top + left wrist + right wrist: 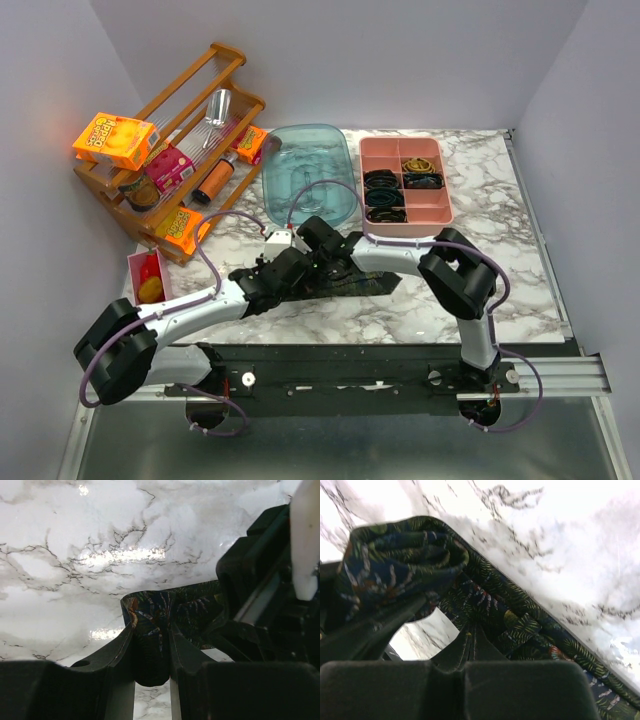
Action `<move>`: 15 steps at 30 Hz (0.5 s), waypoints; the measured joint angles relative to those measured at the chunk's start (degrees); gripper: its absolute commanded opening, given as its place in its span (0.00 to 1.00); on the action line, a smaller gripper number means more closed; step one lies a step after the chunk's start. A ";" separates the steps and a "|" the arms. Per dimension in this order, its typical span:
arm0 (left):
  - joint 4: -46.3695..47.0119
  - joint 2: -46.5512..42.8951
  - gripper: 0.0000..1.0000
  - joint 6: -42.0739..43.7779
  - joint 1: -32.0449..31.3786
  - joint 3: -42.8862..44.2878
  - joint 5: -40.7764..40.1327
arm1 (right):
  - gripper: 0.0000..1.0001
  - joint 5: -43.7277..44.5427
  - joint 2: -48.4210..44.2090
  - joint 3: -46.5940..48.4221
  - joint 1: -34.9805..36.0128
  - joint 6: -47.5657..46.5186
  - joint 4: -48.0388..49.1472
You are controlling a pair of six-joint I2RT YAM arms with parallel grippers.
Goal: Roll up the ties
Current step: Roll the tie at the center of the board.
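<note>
One necktie [378,283], long, narrow, of dark blue fabric with a green fern print, lies across the middle of the white marble-veined counter [500,240], between the two arms. Its left end is wound into one thick roll [400,565].

One left end effector [150,632], partly closed, clamps that roll from both sides, seemingly so that the coil cannot spring loose.

One right end effector [469,639], clenched tight, pinches a fold of the unrolled strip just beside the roll, probably to keep the fabric taut and straight for winding.

Judged stage: rolling under way, a good length not yet wound.

One pink plastic tray [382,152] of six compartments stands at the back of the counter, just right of centre. It holds four finished rolls [383,183], as far as can be told, three dark and one golden. Two compartments are bare, one presumably meant for this tie.

One translucent teal plastic tub [310,165] sits just beside the tray.

One wooden slatted rack [228,55] stands at the far left, its boxes and bottles too jumbled to count
</note>
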 measured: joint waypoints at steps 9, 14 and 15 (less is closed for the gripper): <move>-1.09 -0.15 0.00 0.61 0.00 0.02 -0.90 | 0.01 2.10 1.75 3.48 -0.31 1.92 -2.71; -2.51 -0.35 0.00 0.37 0.00 0.02 -1.68 | 0.01 2.54 1.84 3.63 -0.96 2.40 -2.99; -2.75 -0.35 0.00 0.31 0.00 0.02 -1.73 | 0.01 2.54 1.84 3.63 -1.14 2.47 -2.99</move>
